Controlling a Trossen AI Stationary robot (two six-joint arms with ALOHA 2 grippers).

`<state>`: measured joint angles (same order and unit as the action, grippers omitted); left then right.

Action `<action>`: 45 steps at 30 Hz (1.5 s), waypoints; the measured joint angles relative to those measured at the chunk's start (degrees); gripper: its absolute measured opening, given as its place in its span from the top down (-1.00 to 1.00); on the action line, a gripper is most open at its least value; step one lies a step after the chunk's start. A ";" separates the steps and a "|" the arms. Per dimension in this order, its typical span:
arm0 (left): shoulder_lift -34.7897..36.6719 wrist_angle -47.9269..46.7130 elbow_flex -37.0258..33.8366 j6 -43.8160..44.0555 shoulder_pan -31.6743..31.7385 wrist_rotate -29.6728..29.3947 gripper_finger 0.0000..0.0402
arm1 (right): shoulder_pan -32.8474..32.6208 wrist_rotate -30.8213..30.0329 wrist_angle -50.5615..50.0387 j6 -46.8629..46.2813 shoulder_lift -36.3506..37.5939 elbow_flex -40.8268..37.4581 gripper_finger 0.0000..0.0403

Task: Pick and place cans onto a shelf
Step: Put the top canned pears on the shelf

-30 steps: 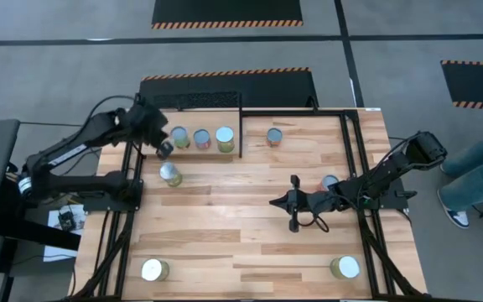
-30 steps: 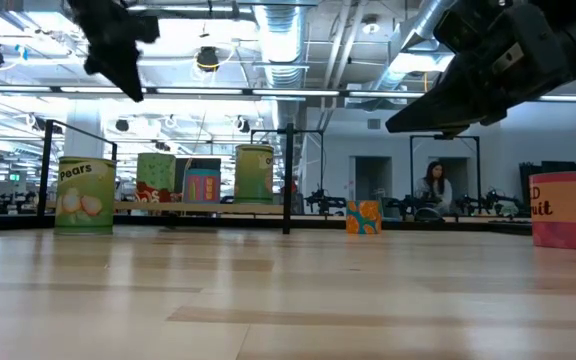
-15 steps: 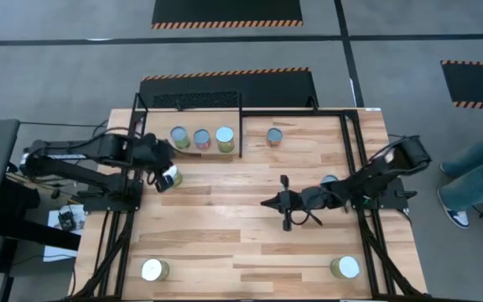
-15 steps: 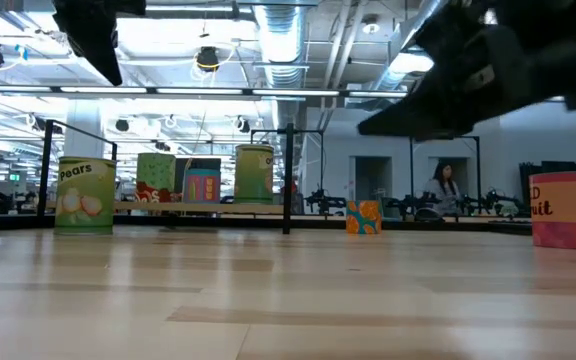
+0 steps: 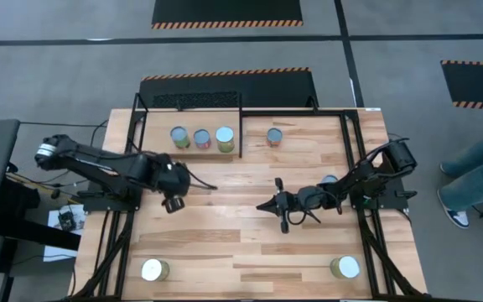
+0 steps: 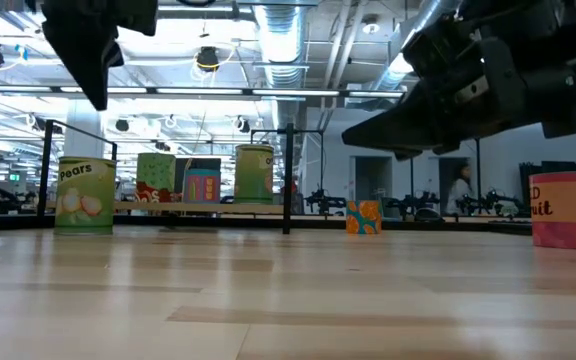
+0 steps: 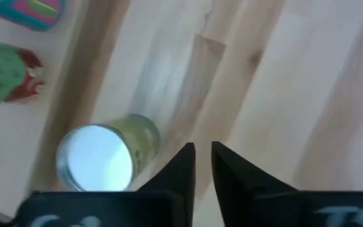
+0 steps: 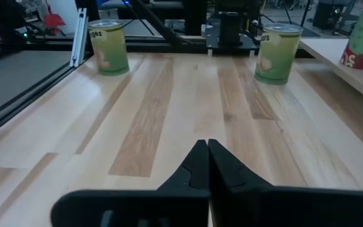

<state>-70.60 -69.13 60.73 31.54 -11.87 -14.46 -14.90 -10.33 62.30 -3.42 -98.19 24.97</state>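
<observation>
Three small cylindrical tin cans with silver-white tops (image 5: pixel 201 138) stand in a row on the small light-wood shelf edged with thin black metal rails (image 5: pixel 241 126) at the far left of the table, so I judge the job under half done. Of the others I can see, one small can (image 5: pixel 274 136) sits on the table just right of the shelf, a red-labelled can (image 5: pixel 329 180) shows partly under my right arm, and two yellow-green cans (image 5: pixel 154 269) (image 5: pixel 345 267) wait at the near corners. My left gripper (image 5: pixel 173 204) hangs in front of the shelf, above table height. Its wrist camera looks down on a yellow-green tin can with a pear label (image 7: pixel 99 159) standing upright just beside the fingers, not between them. The dark fingers (image 7: pixel 181 165) are parted by only a narrow slit, with bare wood showing through and nothing held. From above my own arm hides that can, so I place it only roughly, near the shelf's front edge. My right gripper (image 5: pixel 264 205) waits over the middle of the table, fingers pressed together and empty. I read the step in hand as the approach to the pear can. The next move calls for spreading the left fingers much wider than the can, shifting sideways until the can is centred between them, then lowering to grip its side before lifting it over the front edge into the free space beside the row.
</observation>
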 joint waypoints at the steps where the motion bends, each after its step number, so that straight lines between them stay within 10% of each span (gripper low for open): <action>1: -1.00 -0.33 0.00 0.27 -0.65 -1.73 0.73 | 0.00 0.00 0.04 0.00 0.00 0.00 0.98; 13: -8.16 -9.59 -3.58 1.87 2.54 -8.89 0.22 | -0.22 0.00 -0.26 -1.22 0.02 0.00 0.98; 26: -7.63 -0.14 -10.44 -6.27 7.04 -8.07 0.17 | -0.22 0.00 -0.56 -1.20 0.07 0.00 0.98; 37: -6.67 -0.75 -10.53 -10.15 7.26 -8.10 0.92 | -0.22 0.00 -0.55 -1.19 0.07 0.00 0.98; 45: 0.60 -3.93 -6.91 -9.55 9.14 -5.90 1.00 | -0.22 0.00 -0.44 -1.18 0.07 0.00 0.97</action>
<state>-70.00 -73.06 53.82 21.99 -2.73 -20.36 -15.11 -10.33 61.87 -4.60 -98.13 24.97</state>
